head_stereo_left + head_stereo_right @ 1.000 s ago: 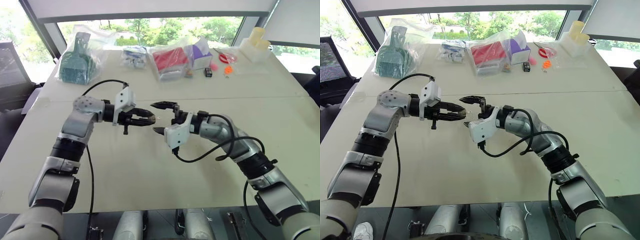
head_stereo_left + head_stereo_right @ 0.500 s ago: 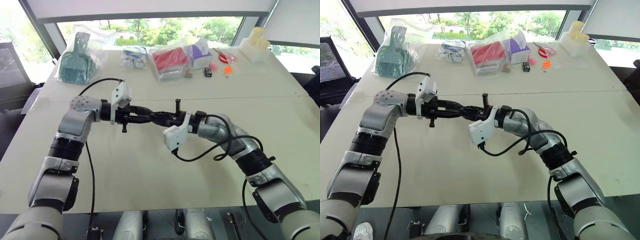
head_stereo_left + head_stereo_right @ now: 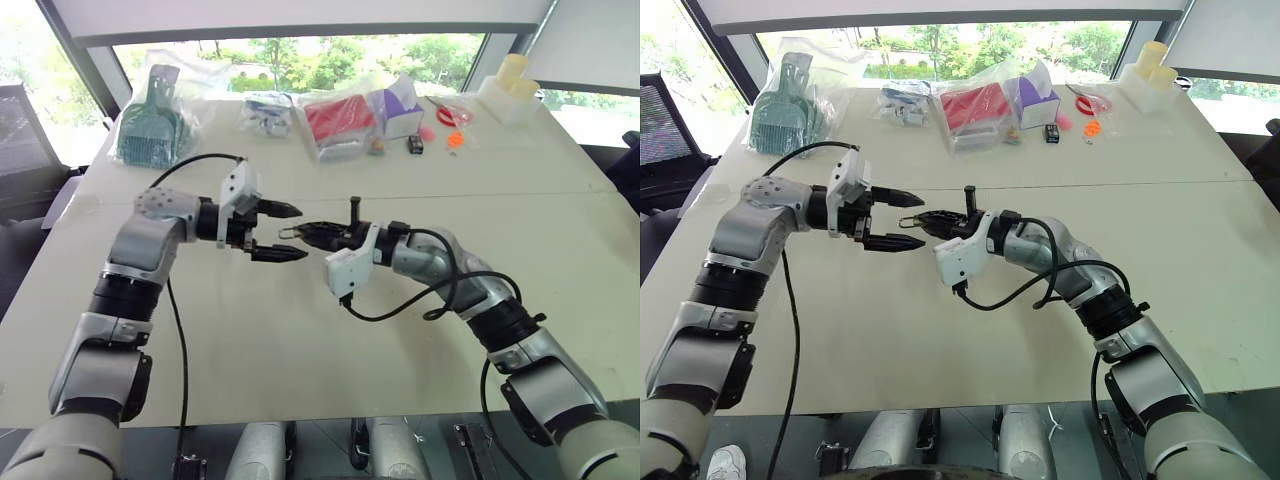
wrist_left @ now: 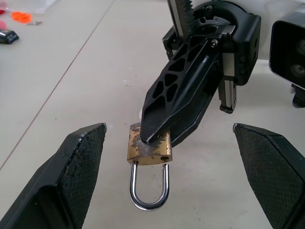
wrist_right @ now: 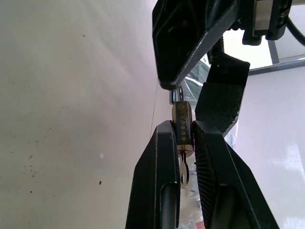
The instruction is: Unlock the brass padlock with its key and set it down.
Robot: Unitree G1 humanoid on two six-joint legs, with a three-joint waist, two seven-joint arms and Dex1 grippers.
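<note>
Overhead, from the left eye, the left hand (image 3: 283,232) stands wide, just beside the right hand (image 3: 305,230), both above the counter (image 3: 300,330). Seen from the left wrist, the right hand pinches the brass padlock (image 4: 148,149) by its body, shackle closed and pointing toward the left hand. Seen from the right wrist, the key (image 5: 183,168) appears seated in the padlock. Unlocking and setting down apparently remain.
</note>
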